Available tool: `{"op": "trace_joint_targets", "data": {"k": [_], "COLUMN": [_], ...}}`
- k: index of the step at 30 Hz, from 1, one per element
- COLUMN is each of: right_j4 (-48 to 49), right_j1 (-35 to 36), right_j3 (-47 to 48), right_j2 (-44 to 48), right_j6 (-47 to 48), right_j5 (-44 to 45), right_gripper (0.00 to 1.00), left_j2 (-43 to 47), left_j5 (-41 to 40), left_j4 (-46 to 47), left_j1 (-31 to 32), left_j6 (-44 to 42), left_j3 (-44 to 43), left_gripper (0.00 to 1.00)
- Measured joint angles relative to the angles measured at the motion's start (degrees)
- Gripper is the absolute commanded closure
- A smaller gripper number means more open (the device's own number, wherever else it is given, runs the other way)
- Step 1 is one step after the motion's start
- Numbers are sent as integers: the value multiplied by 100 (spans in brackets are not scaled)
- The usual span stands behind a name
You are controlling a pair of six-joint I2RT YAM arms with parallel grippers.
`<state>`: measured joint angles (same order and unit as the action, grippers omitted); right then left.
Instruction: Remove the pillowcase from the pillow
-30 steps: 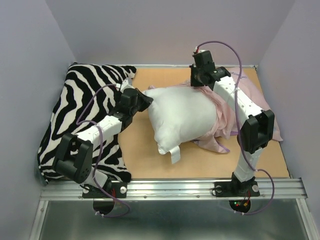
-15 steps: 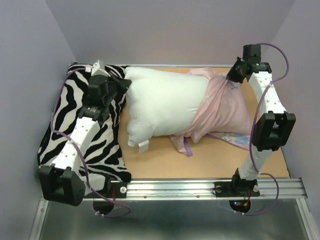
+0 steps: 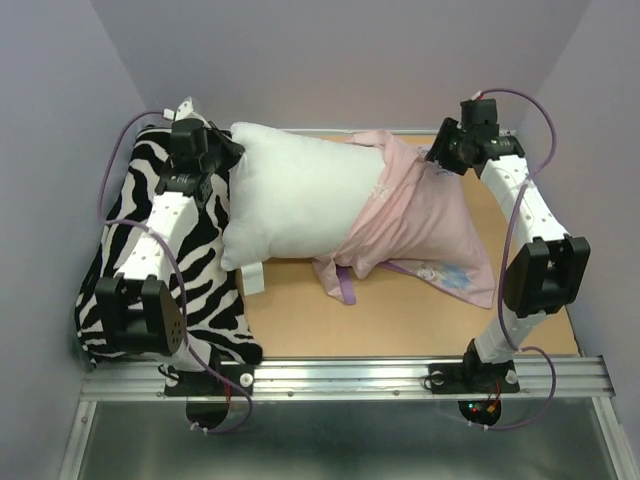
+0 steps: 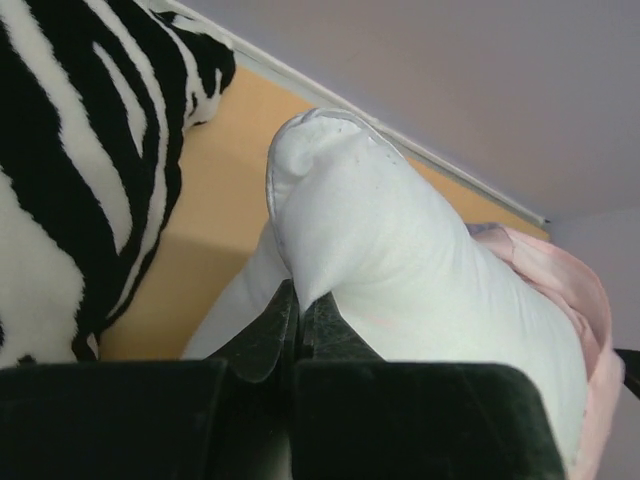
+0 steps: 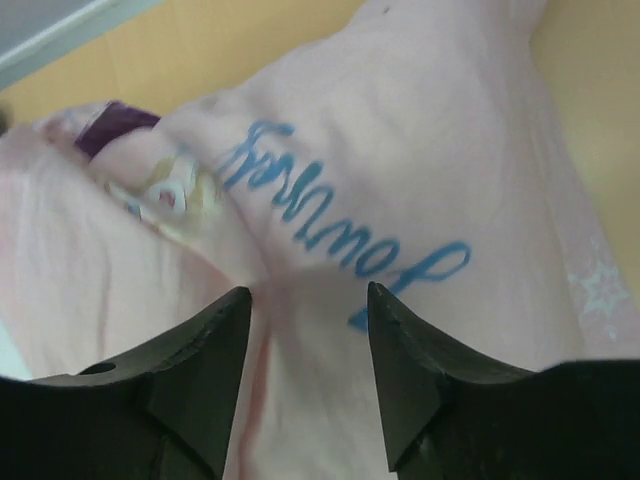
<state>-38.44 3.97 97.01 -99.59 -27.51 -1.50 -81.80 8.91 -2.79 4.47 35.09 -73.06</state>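
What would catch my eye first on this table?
A plump white pillow spans the middle, one corner pinched by the left gripper, its right end inside a pink pillowcase. The right gripper hangs open above that fabric. A zebra-striped pillow fills the left side.

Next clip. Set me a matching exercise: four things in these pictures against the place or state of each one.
Things:
1. left gripper
2. right gripper
3. pillowcase
4. zebra pillow

Places or states:
A. lies along the left side of the table
B. open, nothing between its fingers
C. shut on a corner of the white pillow
D. bunched over the white pillow's right end only

Pairs: 1-C, 2-B, 3-D, 4-A
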Motion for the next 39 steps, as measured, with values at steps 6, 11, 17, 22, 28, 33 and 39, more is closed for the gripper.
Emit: {"op": "trace_joint_targets", "data": {"k": [6, 11, 17, 22, 28, 33, 39], "right_j4": [203, 538, 920, 1340, 2341, 3473, 4190], "right_j1": [754, 1244, 2459, 3397, 3845, 3845, 3847], "right_j3": [-778, -1685, -3703, -4660, -5115, -5523, -5545], "right_j2": [791, 2299, 3633, 3432, 3012, 2734, 2214], "right_j6": [258, 280, -66, -396, -688, -726, -745], "right_j5": [398, 496, 785, 1067, 1672, 2031, 2079], "right_gripper": [26, 25, 24, 21, 15, 22, 95], "left_j2": [-1141, -1027, -105, 1731, 2802, 2688, 2326], "left_j5": [-737, -1416, -2315, -2933, -3659, -3648, -3744], "left_j4": [-518, -603, -861, -645, -632, -245, 551], "left_j1": [385, 887, 1694, 2975, 3862, 4194, 4218], "left_j6": [-551, -909, -1080, -326, 1075, 1921, 2402], "left_j3": [-1158, -1449, -1320, 428, 2288, 3521, 3897], "left_gripper": [35, 10, 10, 7, 1, 1, 1]}}
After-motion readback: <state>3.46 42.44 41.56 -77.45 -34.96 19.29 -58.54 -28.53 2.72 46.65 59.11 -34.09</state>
